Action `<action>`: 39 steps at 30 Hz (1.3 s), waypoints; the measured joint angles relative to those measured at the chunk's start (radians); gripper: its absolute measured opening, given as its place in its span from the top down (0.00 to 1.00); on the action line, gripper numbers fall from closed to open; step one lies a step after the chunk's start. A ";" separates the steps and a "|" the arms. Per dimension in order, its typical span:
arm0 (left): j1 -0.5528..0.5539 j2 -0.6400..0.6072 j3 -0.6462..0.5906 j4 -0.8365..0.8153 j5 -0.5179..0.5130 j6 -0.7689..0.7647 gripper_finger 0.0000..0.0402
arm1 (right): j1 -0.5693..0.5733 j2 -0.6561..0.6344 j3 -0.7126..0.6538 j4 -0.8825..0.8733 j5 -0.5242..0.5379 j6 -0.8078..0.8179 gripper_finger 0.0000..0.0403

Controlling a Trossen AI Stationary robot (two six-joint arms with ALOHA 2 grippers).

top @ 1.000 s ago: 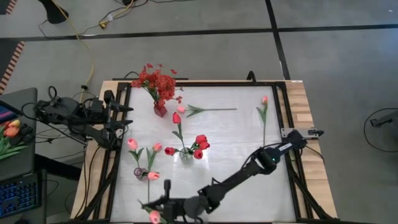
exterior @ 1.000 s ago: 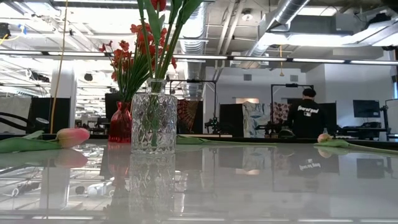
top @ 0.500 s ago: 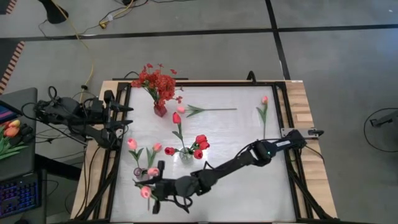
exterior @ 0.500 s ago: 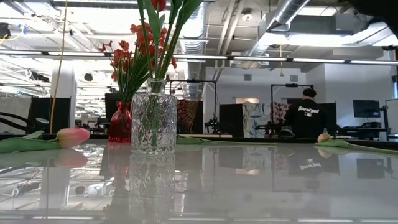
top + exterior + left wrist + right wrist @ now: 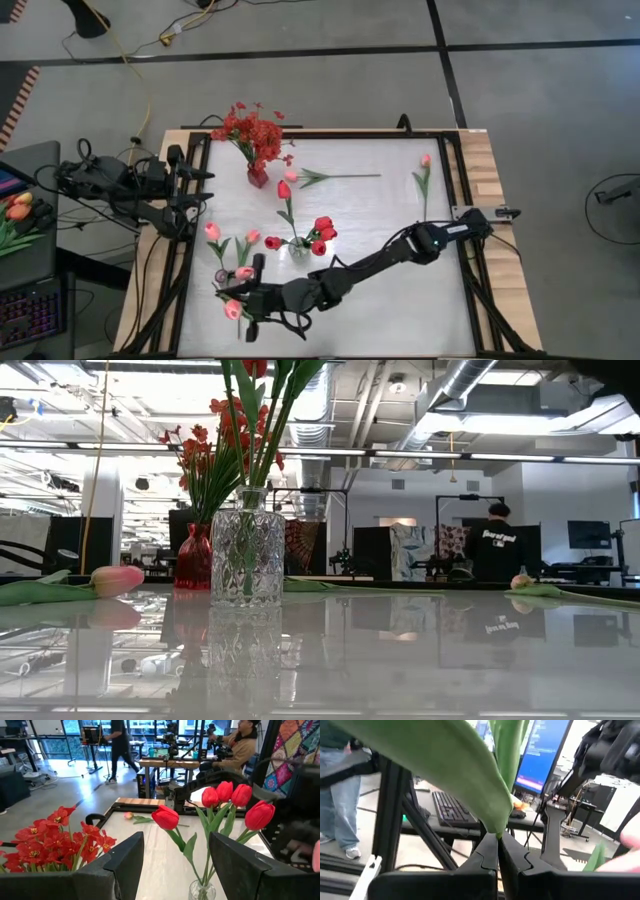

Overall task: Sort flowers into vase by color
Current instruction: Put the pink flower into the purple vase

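Flowers lie and stand across the white tabletop (image 5: 380,220). One pink tulip (image 5: 233,309) is pinched by its green stem in the right gripper (image 5: 250,305), whose fingers are pressed together on it near the tabletop's front left part, just beside a small vase (image 5: 222,277) that already has pink tulips at it (its glass is hard to make out from above). The clear glass vase (image 5: 247,547) in the middle carries red tulips (image 5: 225,795). Behind it, the red vase (image 5: 194,559) carries the bushy red spray (image 5: 250,130). Three more pink tulips lie flat: one (image 5: 330,177) near the red vase, one (image 5: 424,180) by the right edge, one at the left beside the small vase. The left gripper (image 5: 175,865) waits at the left edge, fingers spread apart and holding nothing.
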 joint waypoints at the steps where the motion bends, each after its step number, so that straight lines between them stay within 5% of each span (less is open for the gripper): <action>1: 0.000 0.000 0.000 0.000 0.000 0.000 0.47 | 0.002 -0.008 0.002 -0.017 0.000 0.003 0.93; 39: 0.000 0.000 0.000 -0.034 0.010 -0.013 0.47 | -0.078 -0.022 0.001 -0.234 -0.107 0.142 0.93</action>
